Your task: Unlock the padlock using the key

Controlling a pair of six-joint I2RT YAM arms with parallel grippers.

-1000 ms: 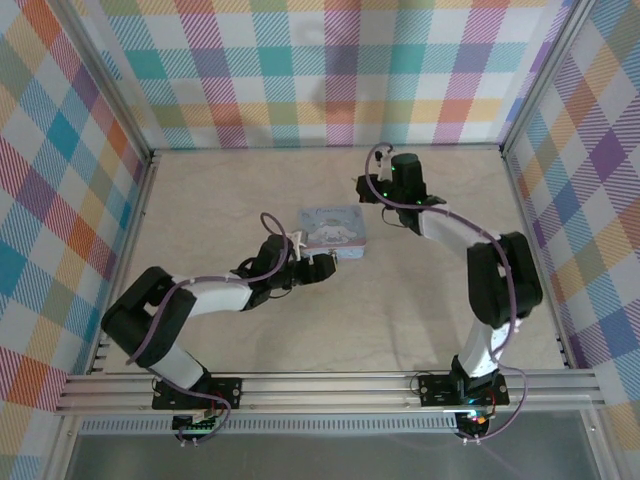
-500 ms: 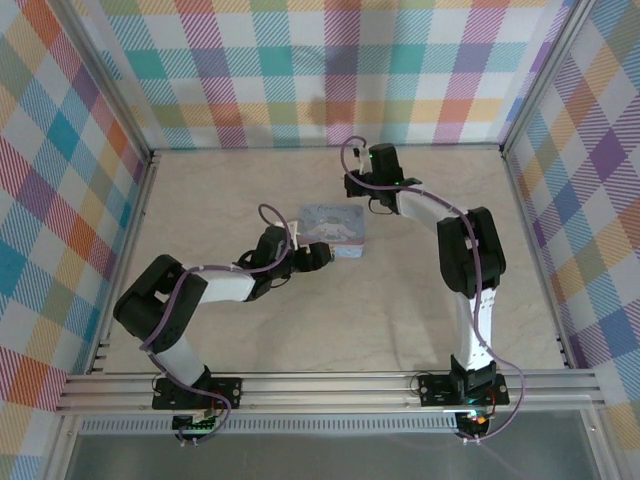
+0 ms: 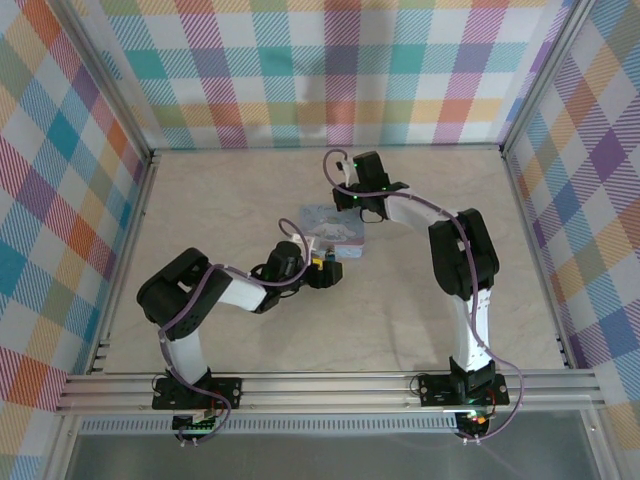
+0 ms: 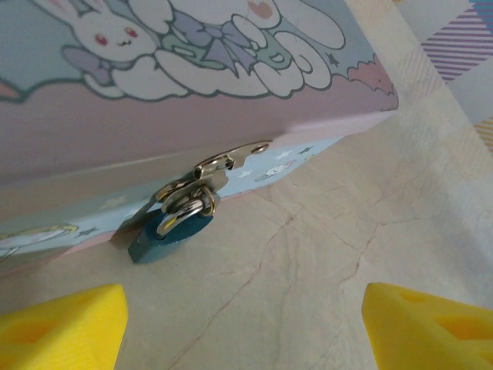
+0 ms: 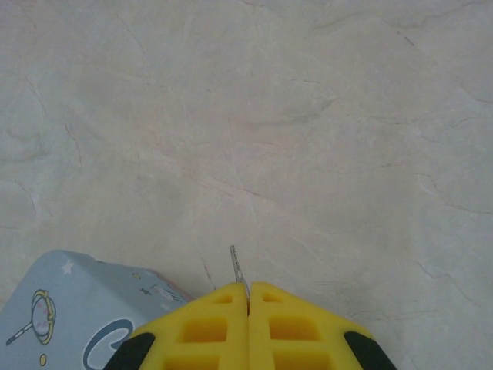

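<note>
1. In the left wrist view I see the padlock [image 4: 166, 235] hanging from a silver hasp [image 4: 216, 166] on the side wall of the pale blue tin [image 4: 192, 100]. Its bluish body is tilted and sits low against the wall, down at the table [image 4: 308, 270].
2. The shackle is half buried behind the hasp and its rings. I can't find the keyhole from this angle.
3. The left gripper [image 4: 246, 331] is spread wide and holds nothing. Only the two yellow fingertips [image 4: 62, 324] poke in at the bottom corners, cut off by the frame edge, well apart from the lock.
4. In the overhead view the left gripper [image 3: 325, 272] sits just at the near edge of the tin [image 3: 335, 225]. The lock is small but can be picked out there (a bit of teal beside the gripper's yellow finger).
5. The right gripper [image 5: 248, 297] has its yellow fingers pressed together on the key [image 5: 239, 266]. A thin grey sliver sticks out from between the tips, and the rest is hidden in the pinch.
6. I can't make out the key's teeth or which way the blade faces.
7. From the right wrist, a corner of the tin [image 5: 69, 308] shows at the lower left, cut by the frame, with bare table [image 5: 269, 116] beyond.
8. Overhead, the right gripper [image 3: 345, 200] is at the tin's far edge, so the key is on the far side from the lock.
</note>
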